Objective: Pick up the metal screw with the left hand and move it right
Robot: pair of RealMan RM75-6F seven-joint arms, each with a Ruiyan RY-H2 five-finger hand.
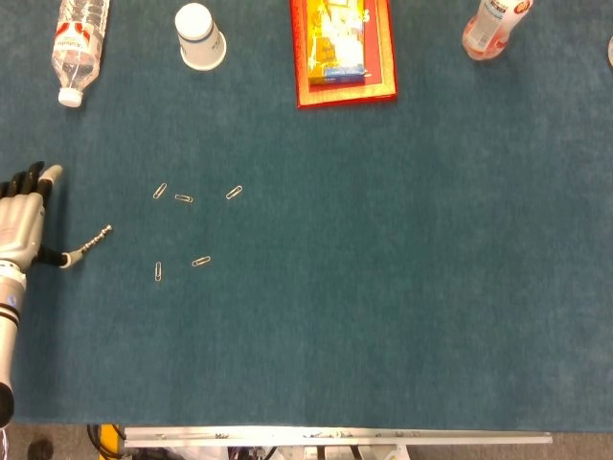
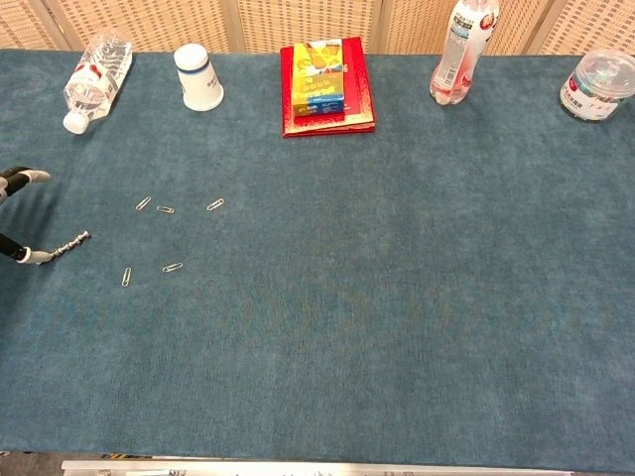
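teal cloth tabletop [image 1: 383,287], wicker screen [image 2: 258,20] behind. left hand [image 1: 21,218] at the left edge, fingers spread, thumb tip touching the metal screw [image 1: 94,237], which lies flat near scattered paper clips [image 1: 182,198].

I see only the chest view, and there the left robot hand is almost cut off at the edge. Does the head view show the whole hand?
Observer: Not quite. There most of the left robot hand shows, cut off at the left edge, its back toward the camera.
Operator: How do its fingers lie?
Observer: The fingers are straight, side by side, pointing to the far side and well apart from the screw. Only the thumb tip is at the screw's near-left end, so nothing is pinched.
Operator: Where does the arm come from?
Observer: The forearm runs along the left edge of the picture, toward the near side of the table.
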